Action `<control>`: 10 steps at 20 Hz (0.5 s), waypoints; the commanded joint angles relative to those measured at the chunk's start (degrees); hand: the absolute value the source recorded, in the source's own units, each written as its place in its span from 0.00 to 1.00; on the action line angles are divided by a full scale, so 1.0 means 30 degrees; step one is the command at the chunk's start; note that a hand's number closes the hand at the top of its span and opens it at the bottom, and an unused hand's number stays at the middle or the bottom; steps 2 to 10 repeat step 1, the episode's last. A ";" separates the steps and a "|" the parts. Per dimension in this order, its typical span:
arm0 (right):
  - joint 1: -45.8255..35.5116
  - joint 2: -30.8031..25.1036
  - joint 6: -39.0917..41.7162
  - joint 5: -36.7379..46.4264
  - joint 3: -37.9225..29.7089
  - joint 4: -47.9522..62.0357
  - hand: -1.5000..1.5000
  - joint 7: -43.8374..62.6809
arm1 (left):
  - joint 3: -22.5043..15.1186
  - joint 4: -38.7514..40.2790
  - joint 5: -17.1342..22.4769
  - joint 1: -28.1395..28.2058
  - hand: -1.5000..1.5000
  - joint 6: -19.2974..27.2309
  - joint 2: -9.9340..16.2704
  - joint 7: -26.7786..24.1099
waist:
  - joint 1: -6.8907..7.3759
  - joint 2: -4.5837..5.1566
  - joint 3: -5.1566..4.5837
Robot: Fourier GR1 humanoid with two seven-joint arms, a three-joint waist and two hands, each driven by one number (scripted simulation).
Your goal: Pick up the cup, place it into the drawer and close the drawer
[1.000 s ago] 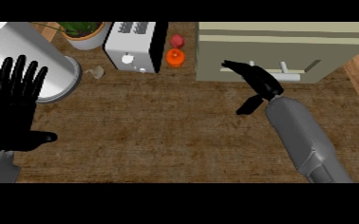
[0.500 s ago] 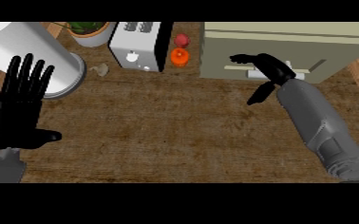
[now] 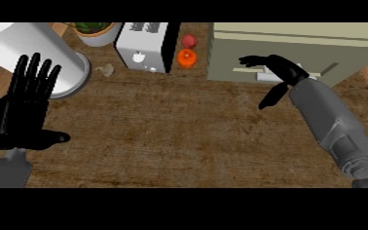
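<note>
— Brown wood grain, streaked and matte, across the whole counter (image 3: 179, 136). Further up?

— Along the top edge, left to right: a pale grey pot with green leaves (image 3: 93, 30); a boxy white toaster (image 3: 144, 48), slots on top, smooth sides; a round red fruit (image 3: 190, 41) above a glossy orange one (image 3: 187, 58), touching or nearly so. At upper left, a big white cylinder (image 3: 50, 53), smooth, with a grey rounded end, and a small pale lump (image 3: 106, 69) just beside it.

— And at upper right?

— A flat-faced olive-beige drawer unit (image 3: 295, 41), with a lighter band along its top. Impossible to tell whether open or closed.

— Right hand?

— Black, on a grey forearm slanting up from the lower right. Right hand (image 3: 282, 69) right over the unit's front face, fingers stretched toward the left, thumb hanging down and well apart from them. Opened out, curled round nothing visible.

— The cup?

— Not clearly made out. Only a pale whitish shape (image 3: 250, 71) just under those fingers, against the drawer front, partly hidden. Cup or handle: cannot tell.

— Left hand?

— Left hand (image 3: 27, 109) at the left edge, flat and spread, fingers straight up, thumb out to the side, overlapping the white cylinder. Resting, holding nothing.
</note>
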 commanded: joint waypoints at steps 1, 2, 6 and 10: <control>-0.0972 -0.0632 -0.1584 0.0015 -0.0482 0.0748 0.00 0.1965 | -0.0105 -0.0010 -0.0247 0.0160 0.00 -0.0342 0.0051 -0.0069 | 0.0491 0.0545 0.0115; -0.0972 -0.0632 -0.1584 0.0015 -0.0482 0.0748 0.00 0.1965 | -0.0105 -0.0010 -0.0247 0.0160 0.00 -0.0342 0.0051 -0.0069 | 0.0491 0.0545 0.0115; -0.0972 -0.0632 -0.1584 0.0015 -0.0482 0.0748 0.00 0.1965 | -0.0105 -0.0010 -0.0247 0.0160 0.00 -0.0342 0.0051 -0.0069 | 0.0491 0.0545 0.0115; -0.0972 -0.0632 -0.1584 0.0015 -0.0482 0.0748 0.00 0.1965 | -0.0105 -0.0010 -0.0247 0.0160 0.00 -0.0342 0.0051 -0.0069 | 0.0491 0.0545 0.0115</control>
